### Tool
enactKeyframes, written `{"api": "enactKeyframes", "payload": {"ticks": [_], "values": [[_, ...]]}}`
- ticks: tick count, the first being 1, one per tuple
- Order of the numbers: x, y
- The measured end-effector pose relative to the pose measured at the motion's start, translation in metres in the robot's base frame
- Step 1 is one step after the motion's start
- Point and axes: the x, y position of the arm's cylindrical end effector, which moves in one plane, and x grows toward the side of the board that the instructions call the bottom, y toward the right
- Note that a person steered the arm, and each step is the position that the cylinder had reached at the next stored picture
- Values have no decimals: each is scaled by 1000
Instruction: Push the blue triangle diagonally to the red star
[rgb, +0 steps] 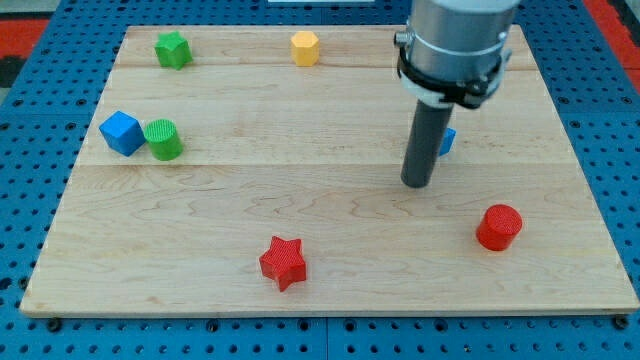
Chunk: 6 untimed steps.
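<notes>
My tip (417, 184) rests on the desk (330, 215) right of centre, and I carry no gripper, only a rod. The blue triangle (447, 141) peeks out just behind the rod (mostly hidden). The red star (283, 262) sits at lower centre, well apart. A red cylinder (499, 227) stands lower right; blue cube (121, 132) and green cylinder (163, 139) touch at left; green star (173, 49) and yellow hexagon (305, 48) line the top.

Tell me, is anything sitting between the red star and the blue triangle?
Only my tip. In the camera view it stands beside the blue triangle, on the side facing the red star; otherwise bare wooden board.
</notes>
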Motion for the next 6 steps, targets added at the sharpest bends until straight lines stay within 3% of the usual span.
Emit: {"api": "enactKeyframes", "payload": {"ticks": [1,2,4,5,6], "values": [[-2,10],[-14,-21],[-25,54],[-24,36],[-55,-66]]}}
